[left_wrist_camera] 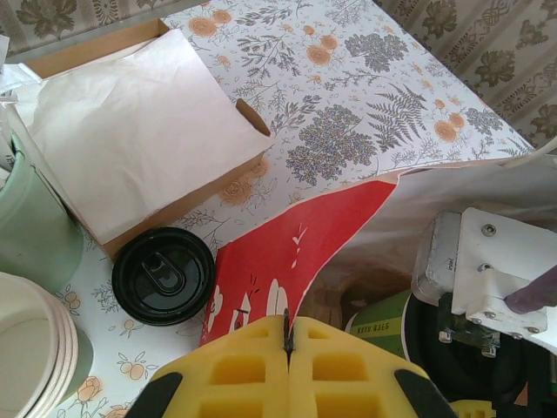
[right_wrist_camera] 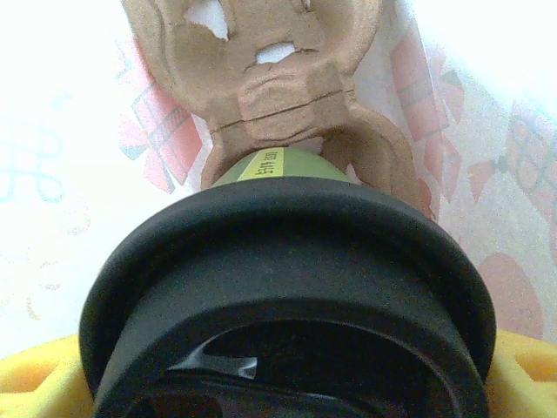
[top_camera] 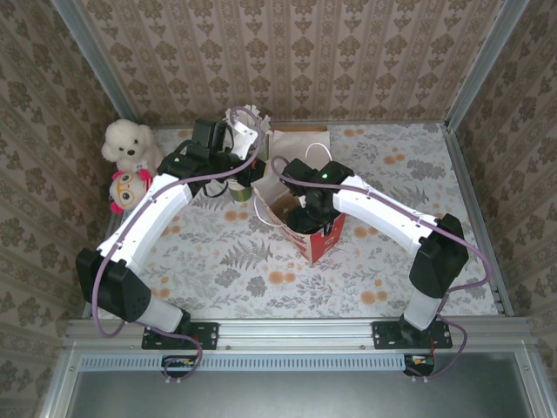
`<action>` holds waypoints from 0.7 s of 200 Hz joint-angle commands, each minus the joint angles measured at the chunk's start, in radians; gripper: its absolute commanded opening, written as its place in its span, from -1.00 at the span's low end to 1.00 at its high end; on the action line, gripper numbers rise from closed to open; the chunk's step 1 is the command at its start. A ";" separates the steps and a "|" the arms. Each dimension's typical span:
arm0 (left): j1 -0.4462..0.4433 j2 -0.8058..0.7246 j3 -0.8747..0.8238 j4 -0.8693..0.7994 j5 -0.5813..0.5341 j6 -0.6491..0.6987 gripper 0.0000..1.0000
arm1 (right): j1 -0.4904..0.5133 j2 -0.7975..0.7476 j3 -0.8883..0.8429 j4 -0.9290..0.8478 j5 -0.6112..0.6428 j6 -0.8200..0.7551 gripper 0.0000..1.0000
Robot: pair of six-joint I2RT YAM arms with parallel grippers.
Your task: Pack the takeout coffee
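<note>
A loose lid (left_wrist_camera: 163,276) of glossy black plastic was seen on a matt printed tablecloth (left_wrist_camera: 348,131). The bag (left_wrist_camera: 270,261) was made of smooth red-and-white paper. Rough brown moulded pulp (right_wrist_camera: 278,78) was noted, and a green paper cup (right_wrist_camera: 277,163) capped in smooth, dull-sheened black plastic.

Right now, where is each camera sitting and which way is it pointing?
Top external: above and behind the bases, facing down on the table; left arm and right arm show.
Left wrist: on the left arm, slanting down past the shut left gripper at the black lid and red bag.
Right wrist: inside the bag, facing down on the green cup held by the right gripper.
Shared: both wrist views catch the green cup in the bag.
</note>
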 commanded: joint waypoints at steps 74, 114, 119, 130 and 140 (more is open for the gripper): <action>0.012 -0.028 -0.007 0.036 0.020 -0.020 -1.00 | -0.005 -0.035 -0.013 -0.006 0.039 -0.002 -0.30; 0.012 -0.028 -0.005 0.040 0.023 -0.021 -1.00 | -0.004 -0.033 -0.017 0.002 0.035 -0.003 -0.30; 0.012 -0.029 -0.004 0.040 0.023 -0.021 -1.00 | -0.003 -0.033 -0.016 0.000 0.035 -0.003 -0.30; 0.012 -0.028 -0.005 0.042 0.024 -0.022 -1.00 | -0.002 -0.034 -0.016 -0.001 0.036 -0.006 -0.31; 0.012 -0.028 -0.006 0.043 0.024 -0.024 -1.00 | -0.003 -0.035 -0.017 -0.004 0.038 -0.006 -0.31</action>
